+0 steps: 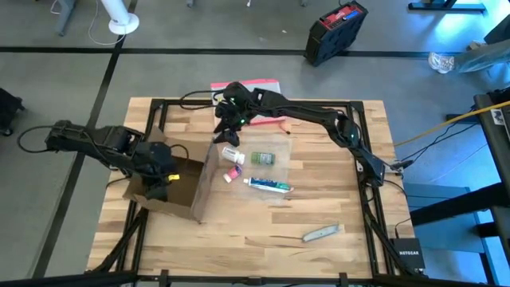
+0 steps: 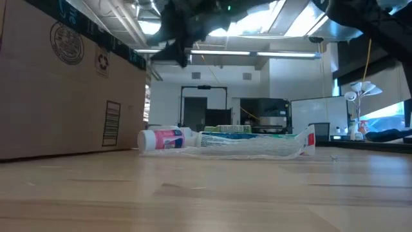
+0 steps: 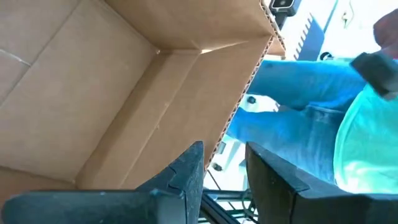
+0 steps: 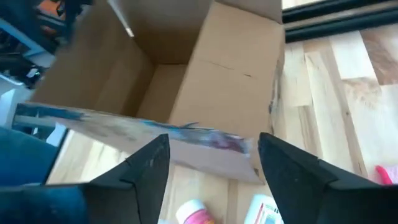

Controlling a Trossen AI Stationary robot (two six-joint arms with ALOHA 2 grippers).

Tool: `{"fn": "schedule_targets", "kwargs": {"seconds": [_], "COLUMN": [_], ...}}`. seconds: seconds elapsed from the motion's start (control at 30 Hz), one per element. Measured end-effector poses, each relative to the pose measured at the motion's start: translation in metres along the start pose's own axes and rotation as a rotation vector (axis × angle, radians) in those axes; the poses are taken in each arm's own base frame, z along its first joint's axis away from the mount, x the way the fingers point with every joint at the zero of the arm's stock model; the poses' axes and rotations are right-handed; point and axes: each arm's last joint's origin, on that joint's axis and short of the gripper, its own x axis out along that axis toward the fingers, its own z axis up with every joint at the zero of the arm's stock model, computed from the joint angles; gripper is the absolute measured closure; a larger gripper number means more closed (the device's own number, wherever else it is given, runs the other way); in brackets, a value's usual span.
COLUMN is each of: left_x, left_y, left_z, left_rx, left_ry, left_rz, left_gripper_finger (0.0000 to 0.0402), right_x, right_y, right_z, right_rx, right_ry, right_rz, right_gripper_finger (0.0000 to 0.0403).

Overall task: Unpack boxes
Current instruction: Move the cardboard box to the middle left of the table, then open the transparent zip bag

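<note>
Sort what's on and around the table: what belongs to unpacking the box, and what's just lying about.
Part of the job:
- cardboard box, open, at the left gripper
- small white bottle, green packet and toothpaste tube, lying beside the box
- right gripper, jaws open above them

Just lying about:
- grey tool on the table
- pink-edged pouch
- black and red case on the floor

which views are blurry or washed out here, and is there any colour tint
Right wrist view: the taped near wall of the cardboard box is motion-smeared. Low view: ceiling lights blow out behind the dark right gripper. Left wrist view: background tinted blue. High view: evenly lit.
</note>
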Motion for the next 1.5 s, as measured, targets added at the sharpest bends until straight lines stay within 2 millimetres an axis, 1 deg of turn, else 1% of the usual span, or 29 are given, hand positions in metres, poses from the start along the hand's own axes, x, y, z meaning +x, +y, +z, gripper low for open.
{"fn": "schedule_targets", "kwargs": {"seconds": [0.13, 0.2, 0.3, 0.4, 0.53, 0.67, 0.73, 0.93, 1.07, 1.23, 1.37, 1.5], "left_x": [0.000, 0.000, 0.000, -0.001, -0.001, -0.003, -0.006, -0.019, -0.032, -0.049, -0.057, -0.059], "left_y": [0.000, 0.001, 0.001, 0.001, -0.003, -0.006, -0.005, 0.006, 0.021, 0.040, 0.059, 0.083], "left_z": [0.000, 0.000, 0.001, 0.002, 0.007, 0.015, 0.020, 0.040, 0.052, 0.072, 0.093, 0.118], "left_rx": [0.009, 0.010, 0.012, 0.034, 0.093, 0.170, 0.197, 0.249, 0.273, 0.309, 0.333, 0.326], "left_ry": [-0.005, -0.020, -0.045, -0.062, -0.131, -0.242, -0.308, -0.514, -0.625, -0.718, -0.729, -0.692], "left_rz": [0.004, 0.019, 0.038, 0.043, 0.034, 0.035, 0.054, 0.178, 0.317, 0.448, 0.458, 0.425], "left_gripper_finger": [0.0293, 0.0293, 0.0293, 0.0293, 0.0293, 0.0293, 0.0293, 0.0293, 0.0293, 0.0293, 0.0293, 0.0293], "right_x": [-0.021, -0.032, -0.051, -0.067, -0.073, -0.071, -0.066, -0.050, -0.042, -0.037, -0.033, -0.028], "right_y": [0.015, 0.022, 0.032, 0.043, 0.063, 0.087, 0.100, 0.135, 0.155, 0.171, 0.186, 0.205], "right_z": [0.015, 0.018, 0.021, 0.019, 0.010, -0.001, -0.006, -0.014, -0.020, -0.026, -0.030, -0.035], "right_rx": [-0.047, -0.055, -0.049, -0.023, 0.007, 0.013, 0.015, 0.025, 0.046, 0.109, 0.164, 0.212], "right_ry": [0.008, -0.005, 0.004, 0.052, 0.173, 0.296, 0.349, 0.400, 0.415, 0.420, 0.391, 0.364], "right_rz": [-0.006, -0.019, -0.084, -0.121, -0.200, -0.229, -0.240, -0.279, -0.351, -0.452, -0.515, -0.577], "right_gripper_finger": [0.0164, 0.0164, 0.0164, 0.0164, 0.0164, 0.0164, 0.0164, 0.0164, 0.0164, 0.0164, 0.0164, 0.0164]}}
